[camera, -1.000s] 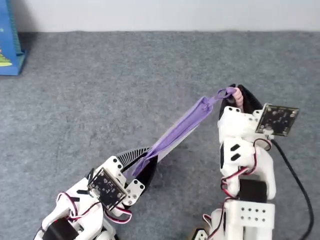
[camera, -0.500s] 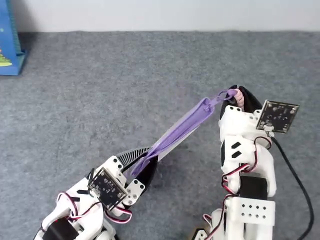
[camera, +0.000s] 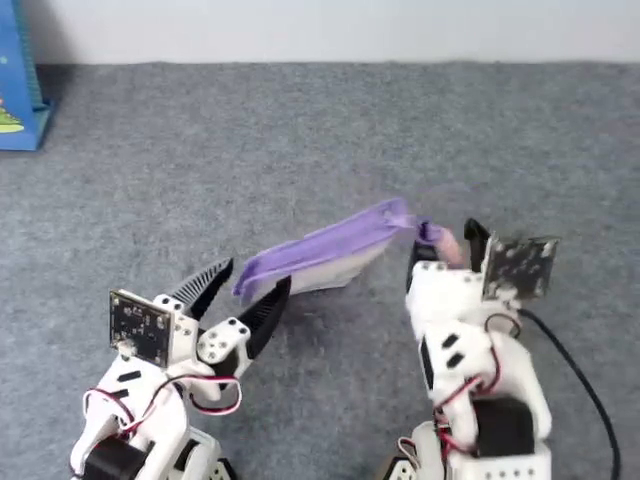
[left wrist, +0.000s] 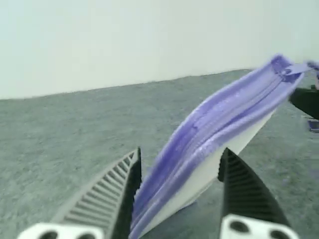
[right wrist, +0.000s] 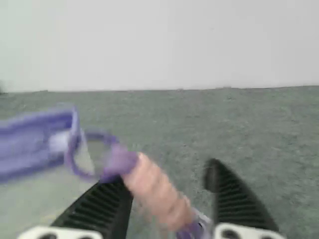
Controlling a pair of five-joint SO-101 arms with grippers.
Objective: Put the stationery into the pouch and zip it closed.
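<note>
Your left tool gapes, empty, astride one end of the pouch, whose long axis runs across to your right tool, open too, with the pink zip charm loose between its jaws.

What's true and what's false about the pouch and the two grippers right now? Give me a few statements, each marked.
1. The left gripper is shut on the pouch. False: its fingers stand apart, with the pouch's near end between them.
2. A pink charm lies between the open fingers of the right gripper. True.
3. The purple pouch spans from one gripper to the other. True.
4. The blue box stands next to the right arm. False: it is at the far corner of the table, on the left arm's side.
</note>
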